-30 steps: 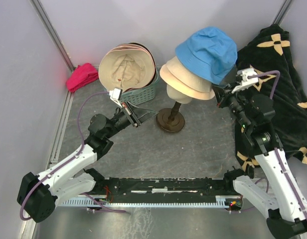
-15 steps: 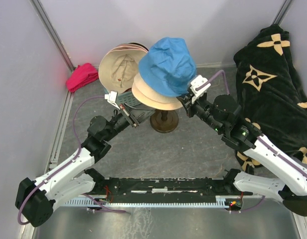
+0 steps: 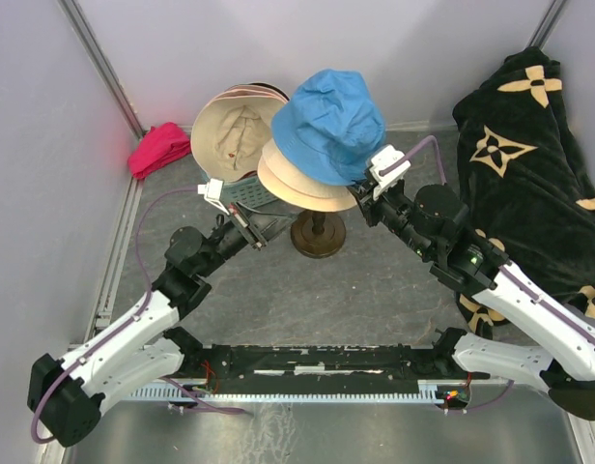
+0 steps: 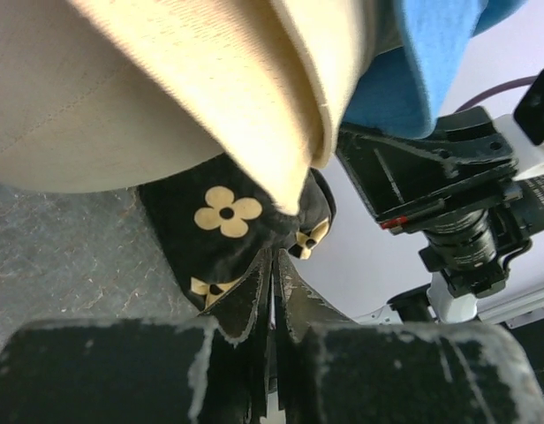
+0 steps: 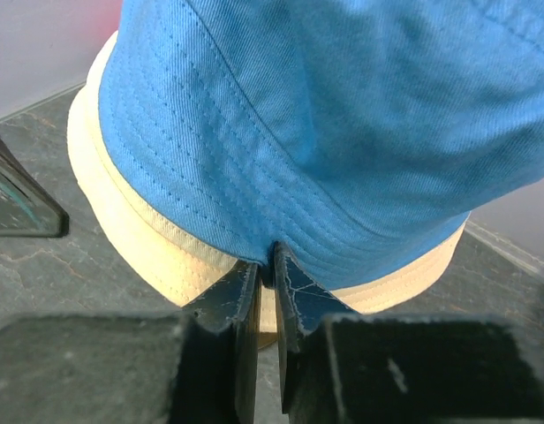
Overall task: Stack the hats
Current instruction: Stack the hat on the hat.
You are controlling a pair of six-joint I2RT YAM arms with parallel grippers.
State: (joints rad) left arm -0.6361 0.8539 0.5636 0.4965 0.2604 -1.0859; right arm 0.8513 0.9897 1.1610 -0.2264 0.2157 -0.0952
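Inspection found the blue hat (image 3: 328, 126) sitting on top of the cream hats (image 3: 299, 188), which were on the stand (image 3: 318, 235) at the middle far part of the surface (image 3: 375, 290). The blue crown covered most of the stack. The cream brims showed only along the near edge.

Your right tool (image 5: 268, 261) was at the near right hem of the blue brim. Its fingers were almost together with a thin slit between them, and their tips were on the hem. I could not establish whether they pinched the fabric or merely touched it.

Your left tool (image 4: 271, 254) was pressed together and held nothing. It sat just under the cream brim, on the left side of the stand, near the teal basket (image 3: 247, 193).

An upturned cream hat (image 3: 235, 135) lay in that basket with other brims under it. The magenta cloth (image 3: 159, 148) lay at the far left and the black flowered cloth (image 3: 529, 145) at the right, both well apart from the work.

In my judgement, the step in hand was seating and releasing the blue hat.

- **Right tool:** you needed to spread it fully and draw it back toward the near right, low and straight, so the brim did not drag off the stack.
- **Left tool:** it was best placed to take the next hat from the basket.
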